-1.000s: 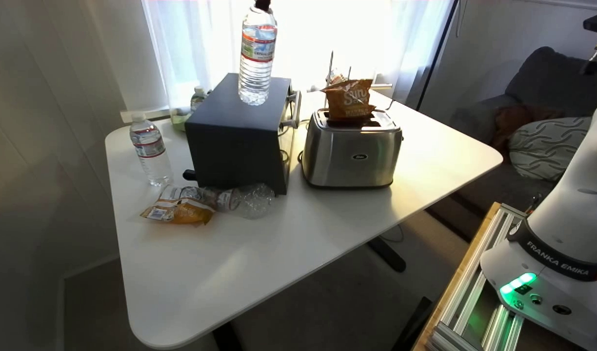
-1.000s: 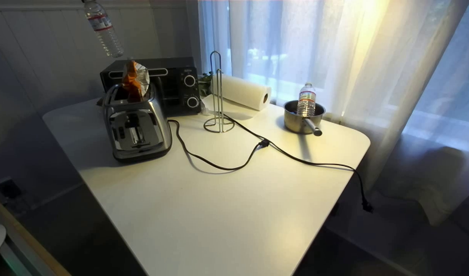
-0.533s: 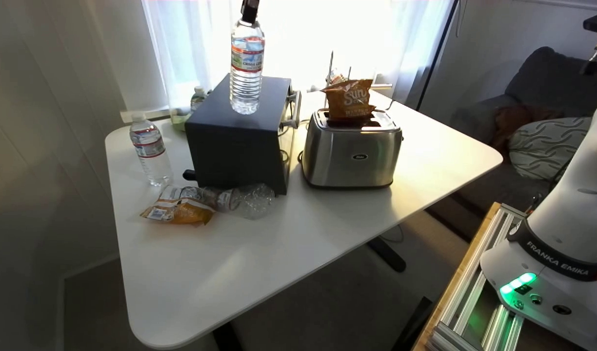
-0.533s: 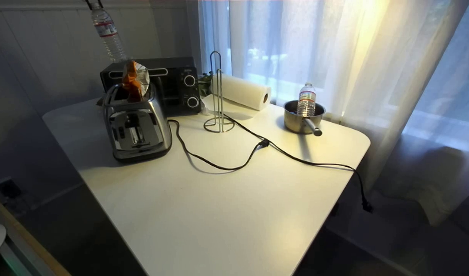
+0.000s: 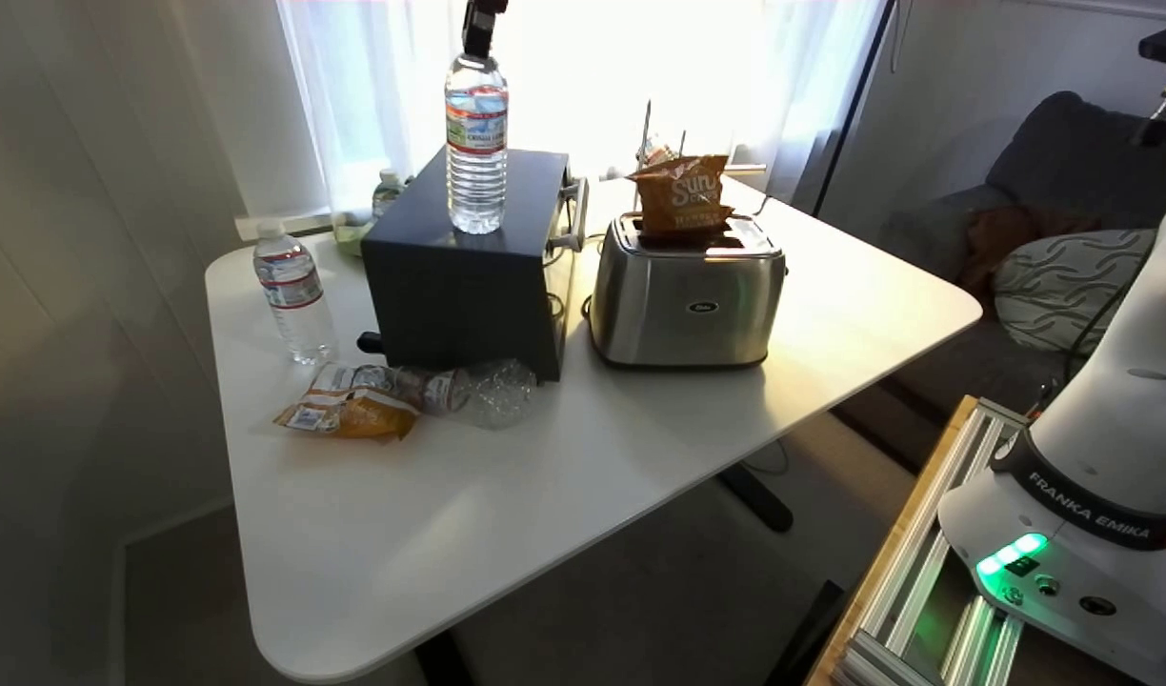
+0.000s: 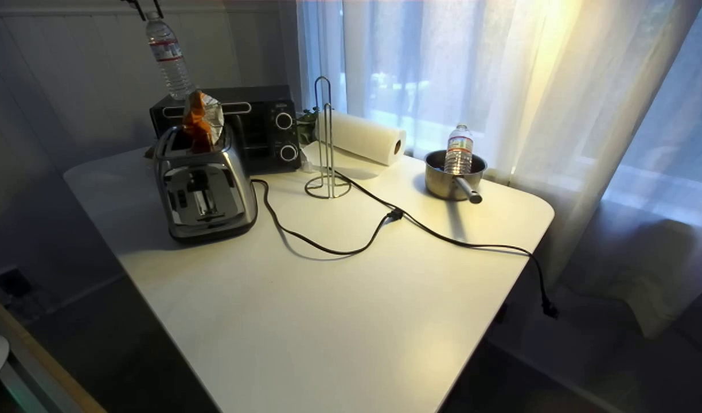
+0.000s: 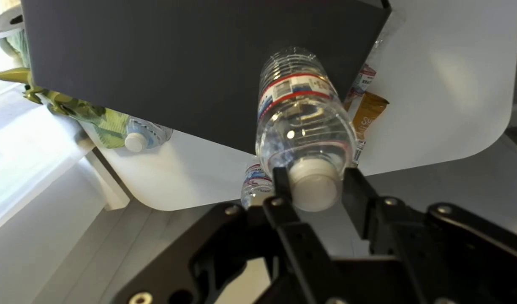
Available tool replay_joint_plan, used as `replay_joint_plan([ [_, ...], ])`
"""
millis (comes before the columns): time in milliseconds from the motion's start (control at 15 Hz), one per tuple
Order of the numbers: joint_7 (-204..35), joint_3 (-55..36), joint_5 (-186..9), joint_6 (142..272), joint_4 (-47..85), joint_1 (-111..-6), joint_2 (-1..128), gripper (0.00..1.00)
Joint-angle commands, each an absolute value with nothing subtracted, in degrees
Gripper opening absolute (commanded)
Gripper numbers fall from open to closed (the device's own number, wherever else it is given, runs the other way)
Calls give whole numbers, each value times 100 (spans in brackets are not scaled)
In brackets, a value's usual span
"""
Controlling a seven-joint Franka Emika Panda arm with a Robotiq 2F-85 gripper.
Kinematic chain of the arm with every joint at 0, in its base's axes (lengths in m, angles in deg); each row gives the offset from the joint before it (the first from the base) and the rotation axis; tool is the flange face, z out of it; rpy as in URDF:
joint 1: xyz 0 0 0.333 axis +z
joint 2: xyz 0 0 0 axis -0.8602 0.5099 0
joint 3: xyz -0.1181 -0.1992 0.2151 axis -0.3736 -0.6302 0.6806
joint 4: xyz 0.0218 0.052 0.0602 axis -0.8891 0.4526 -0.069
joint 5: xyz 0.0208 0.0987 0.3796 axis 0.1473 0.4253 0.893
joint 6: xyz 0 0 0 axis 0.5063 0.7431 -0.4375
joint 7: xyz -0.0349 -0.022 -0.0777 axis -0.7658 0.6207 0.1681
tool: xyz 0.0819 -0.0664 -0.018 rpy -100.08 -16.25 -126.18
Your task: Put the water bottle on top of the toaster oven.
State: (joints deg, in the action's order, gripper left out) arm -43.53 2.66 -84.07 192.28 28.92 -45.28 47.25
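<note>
The water bottle point(image 5: 476, 157) stands upright over the near part of the toaster oven's flat top, its base apparently on it. The toaster oven point(image 5: 461, 310) is dark grey; it also shows in an exterior view point(image 6: 265, 123) and the wrist view point(image 7: 170, 63). The bottle shows in an exterior view point(image 6: 170, 60) and the wrist view point(image 7: 305, 122). My gripper point(image 7: 317, 179) stands around the white cap, with a thin gap visible between the cap and one finger. The gripper also shows in both exterior views point(image 5: 480, 33) point(image 6: 152, 11).
A silver toaster point(image 5: 688, 300) holding a chip bag point(image 5: 683, 195) stands beside the oven. Another upright bottle point(image 5: 294, 300), a chip bag point(image 5: 354, 405) and a clear lying bottle point(image 5: 488, 391) are on the near side. A wire holder point(image 6: 328, 149) and pot point(image 6: 443, 183) stand beyond.
The gripper and water bottle have moved down and to the left over the oven top in exterior view 1. The bottle has gone from slightly tilted to upright. The other objects have not moved.
</note>
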Motion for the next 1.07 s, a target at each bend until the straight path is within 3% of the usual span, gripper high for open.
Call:
replay_joint_plan([
  [0, -4260, 373, -8340, 19009, 2522, -4655, 4788, 70],
  [200, -4459, 371, -8482, 19065, 2479, -4675, 4702, 92],
  [333, -4588, 348, -8481, 19088, 2530, -4710, 4575, 100],
  [1000, -4644, -353, -8202, 19348, 3941, -5402, 3432, 100],
])
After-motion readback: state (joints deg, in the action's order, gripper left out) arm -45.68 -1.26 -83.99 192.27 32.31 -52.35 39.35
